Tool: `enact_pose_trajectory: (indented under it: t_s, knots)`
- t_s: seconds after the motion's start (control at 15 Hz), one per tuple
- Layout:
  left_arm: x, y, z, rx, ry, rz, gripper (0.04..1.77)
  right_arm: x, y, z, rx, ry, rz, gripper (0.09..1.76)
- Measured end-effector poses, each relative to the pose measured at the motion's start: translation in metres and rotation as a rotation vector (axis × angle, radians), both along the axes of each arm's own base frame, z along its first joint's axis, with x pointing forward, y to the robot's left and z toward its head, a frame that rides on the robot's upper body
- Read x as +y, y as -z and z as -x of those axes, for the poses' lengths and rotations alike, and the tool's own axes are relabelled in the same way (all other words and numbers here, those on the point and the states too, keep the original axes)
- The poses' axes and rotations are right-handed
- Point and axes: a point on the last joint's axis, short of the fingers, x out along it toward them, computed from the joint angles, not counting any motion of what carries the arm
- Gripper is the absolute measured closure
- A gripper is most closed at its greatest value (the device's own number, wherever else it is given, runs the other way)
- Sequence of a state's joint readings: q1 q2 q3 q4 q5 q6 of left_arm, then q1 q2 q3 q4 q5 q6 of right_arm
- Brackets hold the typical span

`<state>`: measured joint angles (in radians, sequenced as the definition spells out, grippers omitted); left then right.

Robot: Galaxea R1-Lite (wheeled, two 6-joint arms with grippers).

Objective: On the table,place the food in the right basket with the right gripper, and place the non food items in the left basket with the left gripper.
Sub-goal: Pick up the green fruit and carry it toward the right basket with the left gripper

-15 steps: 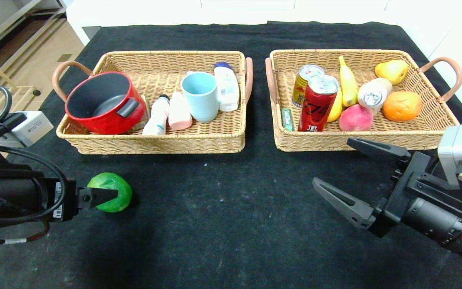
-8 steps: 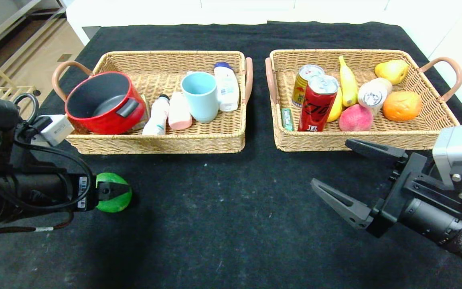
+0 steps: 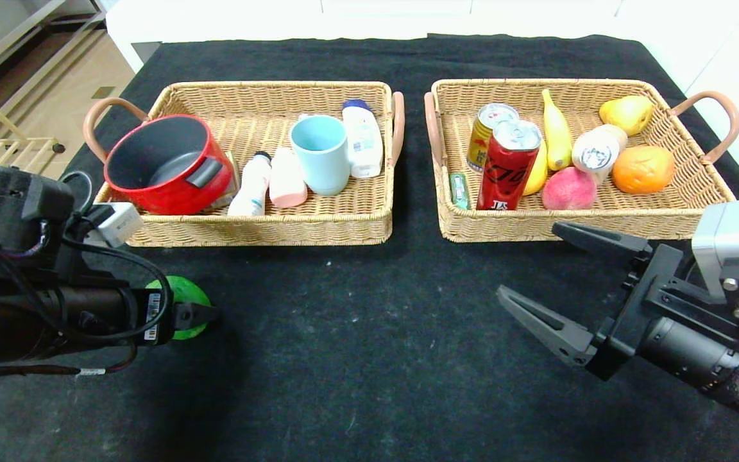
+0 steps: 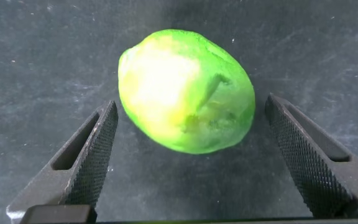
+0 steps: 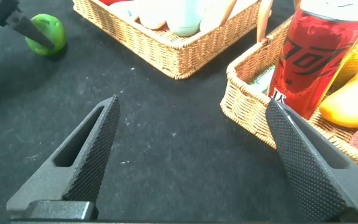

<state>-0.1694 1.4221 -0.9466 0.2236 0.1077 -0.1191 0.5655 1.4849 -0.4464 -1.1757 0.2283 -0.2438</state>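
Colours and patterns on the black-covered table

The table (image 3: 356, 333) is covered in black cloth flecked with pale specks. Both baskets, the left basket (image 3: 267, 228) and the right basket (image 3: 600, 224), are woven in tan wicker with pinkish-brown handles. A red pot (image 3: 167, 163) with a dark grey inside, a pale blue cup (image 3: 320, 153), a pink bottle (image 3: 287, 178) and white bottles are seen in the left one. A red can (image 3: 507, 165) with black lettering, a yellow banana (image 3: 556, 133), an orange (image 3: 643, 169) and a pinkish peach (image 3: 568, 188) are seen in the right one. The fruit (image 4: 185, 90) on the cloth is bright green with a yellowish patch. The left gripper (image 4: 191, 162) and right gripper (image 5: 191, 155) are black, with cross-hatched finger pads.
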Motion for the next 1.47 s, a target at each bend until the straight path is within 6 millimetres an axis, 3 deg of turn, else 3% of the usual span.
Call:
enact_pose_trajectory:
  t_s: [0.6, 0.8, 0.87, 1.47]
  knots:
    - [-0.002, 0.008, -0.011, 0.030, -0.005, -0.002, 0.09, 0.000, 0.001, -0.001, 0.004, 0.000, 0.004, 0.14]
    - [-0.003, 0.009, -0.017, -0.008, -0.006, 0.004, 0.49, 0.001, 0.002, -0.001, 0.007, 0.000, 0.006, 0.14]
    - [-0.003, 0.010, -0.017, -0.004, -0.006, 0.003, 0.54, 0.001, 0.002, -0.002, 0.007, -0.001, 0.007, 0.14]
    - [-0.003, 0.015, -0.020, 0.016, -0.012, -0.005, 0.59, 0.001, 0.003, -0.002, 0.011, -0.001, 0.008, 0.14]
